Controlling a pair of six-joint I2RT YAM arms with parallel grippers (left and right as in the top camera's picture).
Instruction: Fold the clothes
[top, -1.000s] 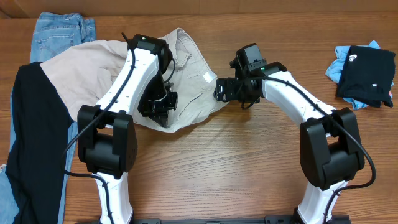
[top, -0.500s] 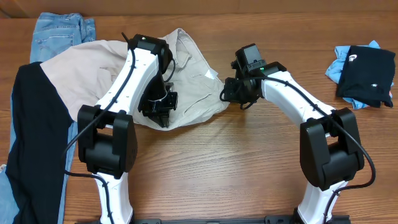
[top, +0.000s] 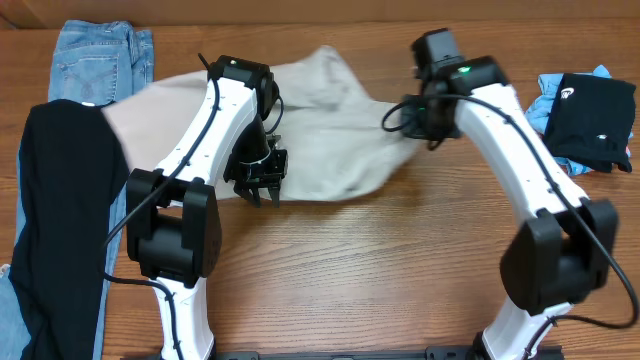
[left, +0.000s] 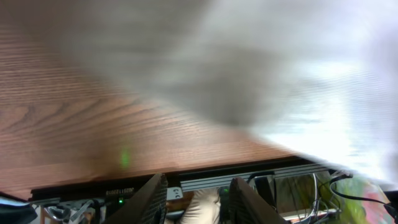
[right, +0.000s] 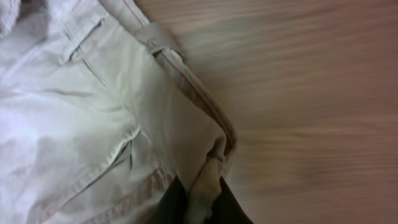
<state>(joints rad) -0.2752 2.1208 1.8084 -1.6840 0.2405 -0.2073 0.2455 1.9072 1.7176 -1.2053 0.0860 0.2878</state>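
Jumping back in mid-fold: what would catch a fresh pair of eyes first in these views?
Light beige cotton trousers sprawl blurred across the middle of the wooden table, their right end pinched in the shut right gripper. The left gripper hangs with fingers parted over the trousers' near edge. At far left, a long black garment lies over blue denim jeans.

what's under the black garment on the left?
Jeans stick out above the black garment and along its right edge. The trousers' left end appears to lie on top of it. How far the jeans reach beneath is covered.
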